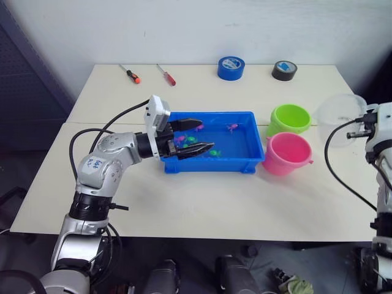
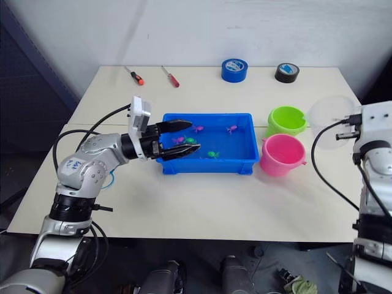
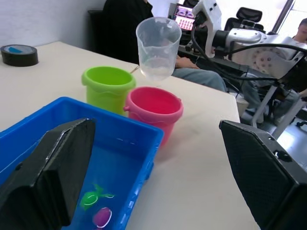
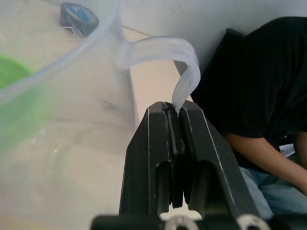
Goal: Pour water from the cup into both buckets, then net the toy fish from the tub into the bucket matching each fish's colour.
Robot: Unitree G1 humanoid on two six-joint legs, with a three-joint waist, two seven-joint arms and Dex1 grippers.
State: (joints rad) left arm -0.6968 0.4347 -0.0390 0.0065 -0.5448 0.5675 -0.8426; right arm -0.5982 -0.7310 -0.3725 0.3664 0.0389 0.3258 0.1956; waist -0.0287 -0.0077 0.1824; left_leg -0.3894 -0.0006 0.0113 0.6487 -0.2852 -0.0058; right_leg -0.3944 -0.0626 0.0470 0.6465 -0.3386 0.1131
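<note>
The table (image 1: 202,202) bears the tub (image 1: 245,166), buckets (image 1: 285,153), tape rolls (image 1: 231,67), screwdrivers (image 1: 165,75).

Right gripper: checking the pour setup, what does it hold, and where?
The right gripper pinches the cup by its handle.

Along the far edge of the table (image 1: 202,208) we see two screwdrivers (image 1: 130,74) (image 1: 165,75) toward its left corner. A blue tape roll (image 1: 231,67) and a black tape roll (image 1: 284,70) lie further right.

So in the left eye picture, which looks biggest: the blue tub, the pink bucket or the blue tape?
1. Blue tub, clearly biggest.
2. Pink bucket.
3. Blue tape, smallest, though it lies farther away, so it may look smaller than it is.
</note>
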